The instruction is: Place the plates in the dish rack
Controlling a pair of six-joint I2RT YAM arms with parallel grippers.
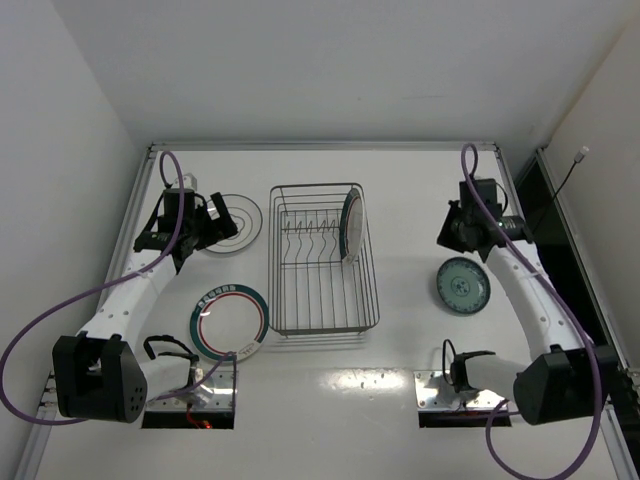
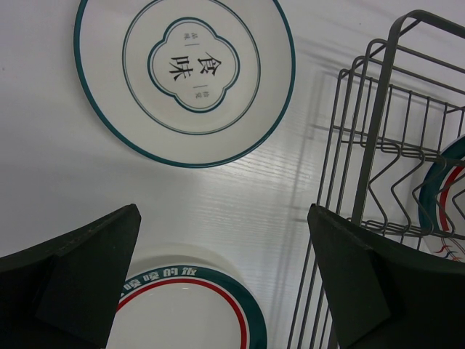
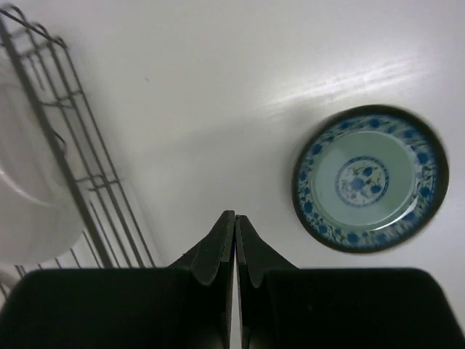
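Left gripper fingers fill the lower wrist view: jaws released, spread wide, nothing between them.
- Under the left finger, partly hidden: green-and-red-rimmed plate, flat on table.
- Ahead of the jaws: ringed plate with characters at centre, also flat.
- Just outside the right finger: dish rack, with one rimmed plate standing in its prongs.

Three plates not yet loaded.

Right gripper: jaws clenched on nothing. Rack wires lie left of the tips. Teal plate lies ahead and right, flat, apart from them.

Risks, as I judge them:
- Flat plates offer the fingers no edge, so one may skid or slip out mid-lift.
- Left arm's right finger could snag rack wire.
- An incoming plate may knock the standing one.
- Right jaws must part first, or they only shove the teal plate.
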